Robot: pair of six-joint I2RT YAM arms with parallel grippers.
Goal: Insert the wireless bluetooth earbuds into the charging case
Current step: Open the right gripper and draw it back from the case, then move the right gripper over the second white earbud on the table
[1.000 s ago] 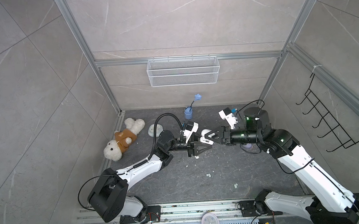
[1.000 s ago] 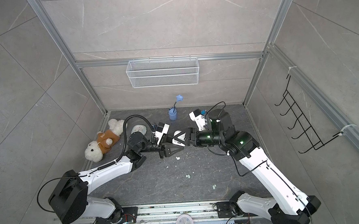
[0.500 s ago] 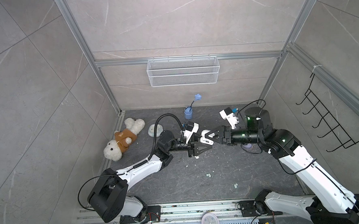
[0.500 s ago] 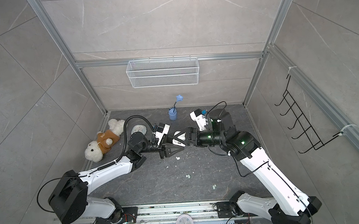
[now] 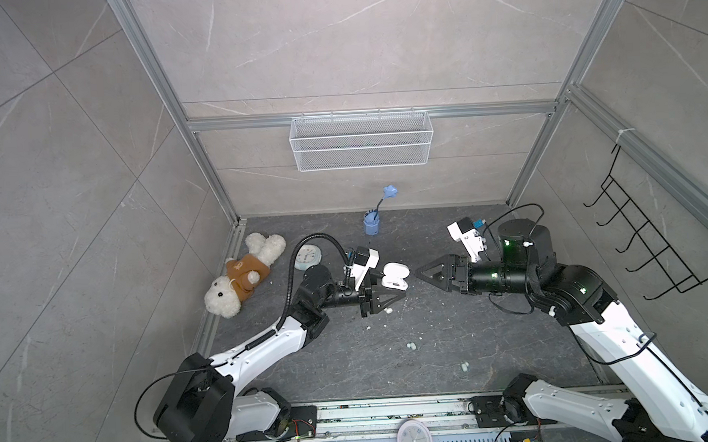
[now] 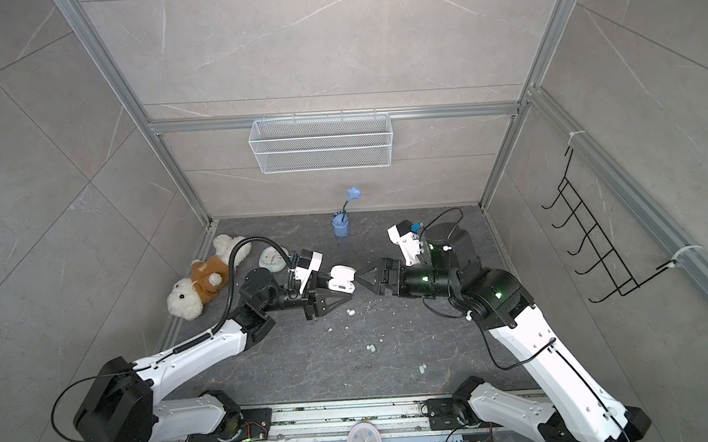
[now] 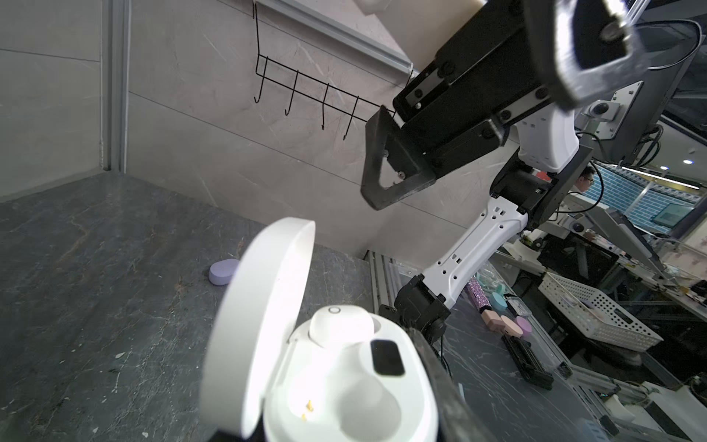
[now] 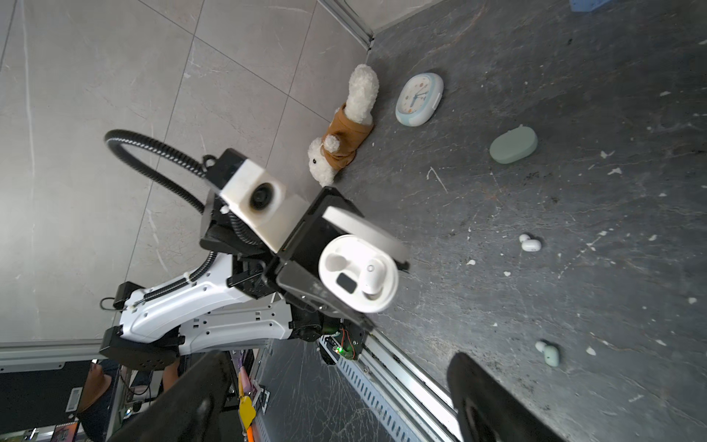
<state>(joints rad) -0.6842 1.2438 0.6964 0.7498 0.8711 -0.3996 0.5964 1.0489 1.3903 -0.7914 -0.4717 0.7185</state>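
We find the left hand (image 5: pixel 390 287) clamped on the open charging case (image 8: pixel 357 273) above the middle of the tabletop (image 5: pixel 454 341), one white earbud (image 8: pixel 372 276) seated, one socket (image 8: pixel 336 262) empty; the right hand (image 5: pixel 421 272), apart and empty, must next, we judge, fetch the loose white earbud (image 8: pixel 530 243) lying nearby.

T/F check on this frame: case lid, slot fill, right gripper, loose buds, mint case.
1. The left gripper holds the white charging case with its lid open. True.
2. Both slots hold earbuds. False: there is one seated earbud; the other slot is empty.
3. The right gripper is shut on an earbud. False: it is open, empty and apart from the case.
4. A loose white earbud lies on the floor. True.
5. The mint green case on the floor is open. False: it is closed.
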